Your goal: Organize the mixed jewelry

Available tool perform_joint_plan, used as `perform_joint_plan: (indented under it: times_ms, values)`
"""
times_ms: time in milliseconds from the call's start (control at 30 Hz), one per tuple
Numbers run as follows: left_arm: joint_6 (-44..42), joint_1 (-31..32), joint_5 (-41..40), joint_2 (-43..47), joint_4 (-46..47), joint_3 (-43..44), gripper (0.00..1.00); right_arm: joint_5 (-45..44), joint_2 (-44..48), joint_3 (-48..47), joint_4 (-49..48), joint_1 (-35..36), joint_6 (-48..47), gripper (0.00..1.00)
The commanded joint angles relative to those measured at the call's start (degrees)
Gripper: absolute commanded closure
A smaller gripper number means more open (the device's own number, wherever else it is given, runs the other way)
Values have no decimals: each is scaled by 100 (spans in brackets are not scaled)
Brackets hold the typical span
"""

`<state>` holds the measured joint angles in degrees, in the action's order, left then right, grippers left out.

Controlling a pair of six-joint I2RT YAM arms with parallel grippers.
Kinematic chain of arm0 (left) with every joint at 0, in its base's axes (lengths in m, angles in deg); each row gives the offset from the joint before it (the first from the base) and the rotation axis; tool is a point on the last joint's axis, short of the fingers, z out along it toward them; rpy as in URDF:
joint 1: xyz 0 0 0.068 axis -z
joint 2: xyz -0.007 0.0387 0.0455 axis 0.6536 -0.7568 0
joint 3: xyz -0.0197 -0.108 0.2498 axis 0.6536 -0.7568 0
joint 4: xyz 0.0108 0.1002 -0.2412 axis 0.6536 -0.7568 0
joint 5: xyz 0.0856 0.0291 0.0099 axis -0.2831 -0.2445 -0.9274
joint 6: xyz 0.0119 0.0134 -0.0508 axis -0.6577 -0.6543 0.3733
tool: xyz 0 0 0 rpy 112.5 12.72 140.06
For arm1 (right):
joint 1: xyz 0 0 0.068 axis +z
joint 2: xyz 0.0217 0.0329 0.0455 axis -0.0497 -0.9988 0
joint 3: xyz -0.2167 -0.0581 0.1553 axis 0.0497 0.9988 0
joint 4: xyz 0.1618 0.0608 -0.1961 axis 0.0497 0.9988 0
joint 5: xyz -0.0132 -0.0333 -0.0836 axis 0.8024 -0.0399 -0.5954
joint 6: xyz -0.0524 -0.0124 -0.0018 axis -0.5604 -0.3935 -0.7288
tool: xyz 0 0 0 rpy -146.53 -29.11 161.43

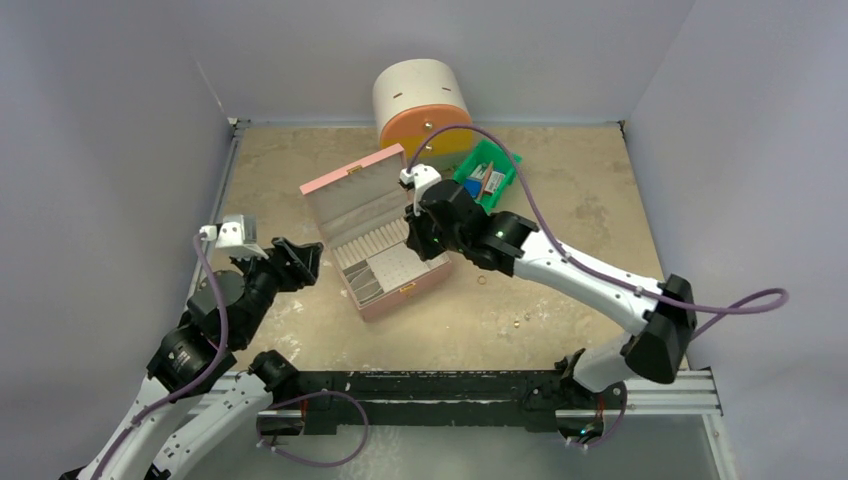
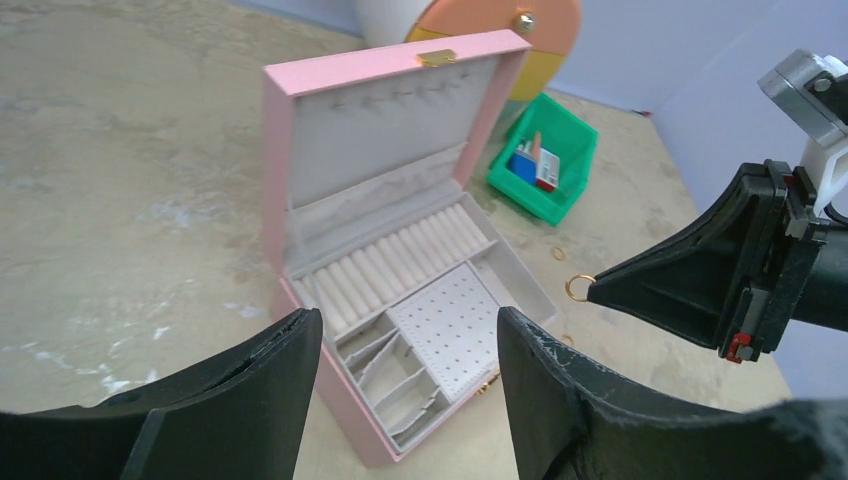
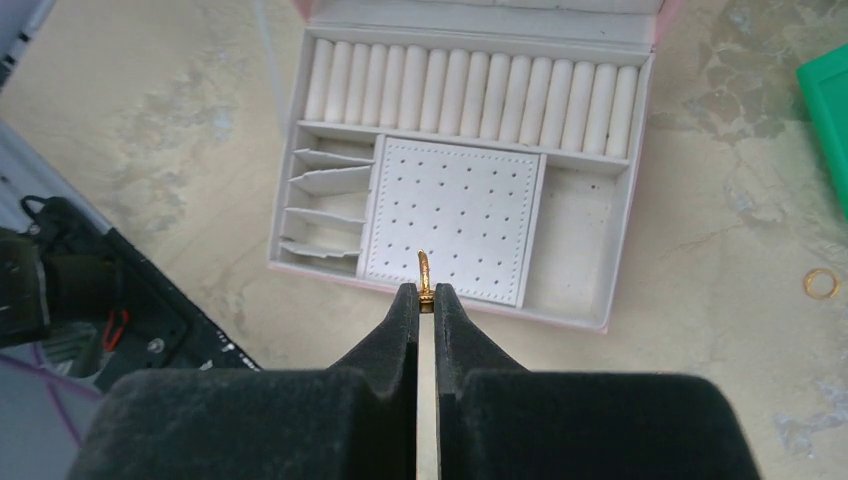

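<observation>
The pink jewelry box [image 1: 345,190] lies open mid-table, showing white ring rolls [image 3: 470,90] and a perforated stud pad [image 3: 455,215]. My right gripper [image 3: 421,290] is shut on a small gold ring [image 3: 424,270], held edge-on just above the box's near edge. In the left wrist view the same ring [image 2: 578,288] shows at the right gripper's tip. My left gripper [image 2: 405,320] is open and empty, hovering left of the box [image 2: 400,250]. More of the mixed jewelry lies loose on the table: gold rings [image 1: 481,281] [image 3: 820,283] and a tiny gold piece [image 1: 516,321].
A green bin [image 1: 487,175] with coloured items sits behind and to the right of the box. A white and orange round container [image 1: 422,105] stands at the back wall. Grey walls enclose the table on three sides.
</observation>
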<state>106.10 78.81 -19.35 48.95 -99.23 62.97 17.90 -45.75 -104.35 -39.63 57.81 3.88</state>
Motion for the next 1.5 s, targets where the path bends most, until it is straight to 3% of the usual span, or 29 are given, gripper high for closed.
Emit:
perform_joint_plan:
  times_ms: [0, 333, 567, 1467]
  values:
    - [78, -16, -779, -89, -48, 166, 36, -136, -593, -708, 296, -164, -439, 100]
    - [136, -30, -806, -123, -127, 157, 37, -331, -2242, -1976, 494, -316, -731, 100]
    - [136, -143, -829, -32, -136, 138, 36, -575, -2916, -2477, 425, -339, -726, 100]
    - [119, -381, -688, 18, -98, 122, 36, -565, -3507, -2216, -140, -433, -361, 100]
